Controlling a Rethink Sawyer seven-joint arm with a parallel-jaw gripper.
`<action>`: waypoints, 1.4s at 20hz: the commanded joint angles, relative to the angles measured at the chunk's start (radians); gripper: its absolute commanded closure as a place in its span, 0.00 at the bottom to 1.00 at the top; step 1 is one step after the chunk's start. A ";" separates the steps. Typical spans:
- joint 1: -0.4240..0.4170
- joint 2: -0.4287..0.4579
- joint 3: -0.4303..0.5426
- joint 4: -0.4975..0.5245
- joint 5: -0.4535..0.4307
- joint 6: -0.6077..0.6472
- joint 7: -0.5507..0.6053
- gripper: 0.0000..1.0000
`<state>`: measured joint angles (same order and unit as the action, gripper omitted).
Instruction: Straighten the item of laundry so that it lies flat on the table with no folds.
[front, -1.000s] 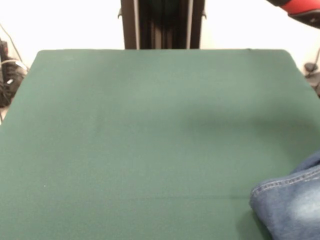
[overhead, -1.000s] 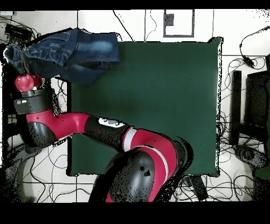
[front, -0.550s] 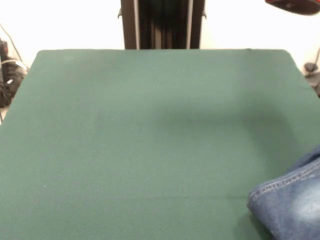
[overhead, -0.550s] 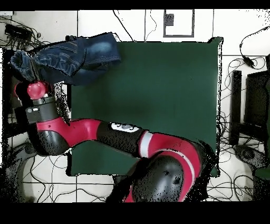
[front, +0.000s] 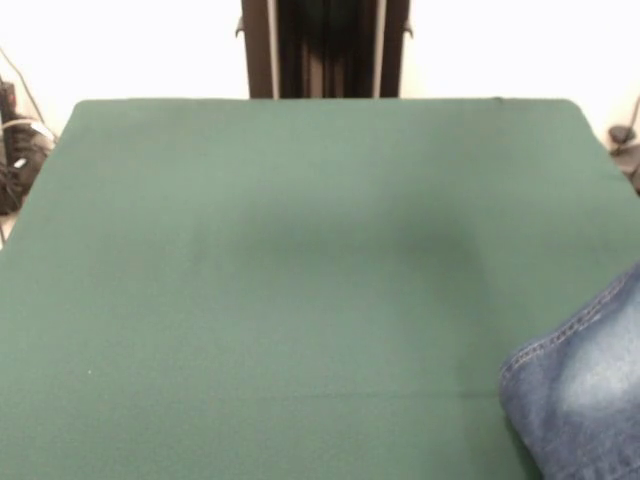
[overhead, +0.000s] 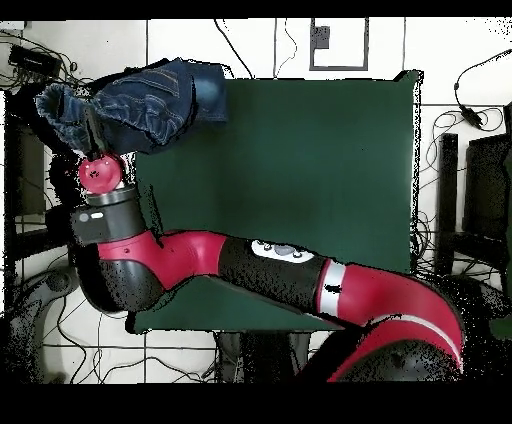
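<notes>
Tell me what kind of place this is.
Most likely a robotics lab or test room, not a home. A red robot arm reaches over a green cloth-topped table, loose cables trail across the tiled floor around it, and the only thing being worked on is a small pair of jeans at the table's corner.

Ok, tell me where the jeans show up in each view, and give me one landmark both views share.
Front view: the jeans sit in the bottom right corner, partly cut off by the picture's edge, held up by the gripper.
Overhead view: the jeans are bunched at the top left, hanging past the table's corner.
Shared landmark: the dark green table top, and that corner the denim overlaps.
</notes>
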<state>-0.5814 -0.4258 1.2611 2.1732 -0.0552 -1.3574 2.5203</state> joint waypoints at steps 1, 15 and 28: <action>-0.029 -0.115 0.230 0.214 0.134 0.001 0.204 1.00; -0.185 -0.114 0.356 0.404 0.080 0.110 0.217 1.00; -0.416 -0.051 0.472 0.552 -0.017 0.348 0.224 1.00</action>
<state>-0.9648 -0.5228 1.6530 2.6065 -0.0189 -1.1277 2.5203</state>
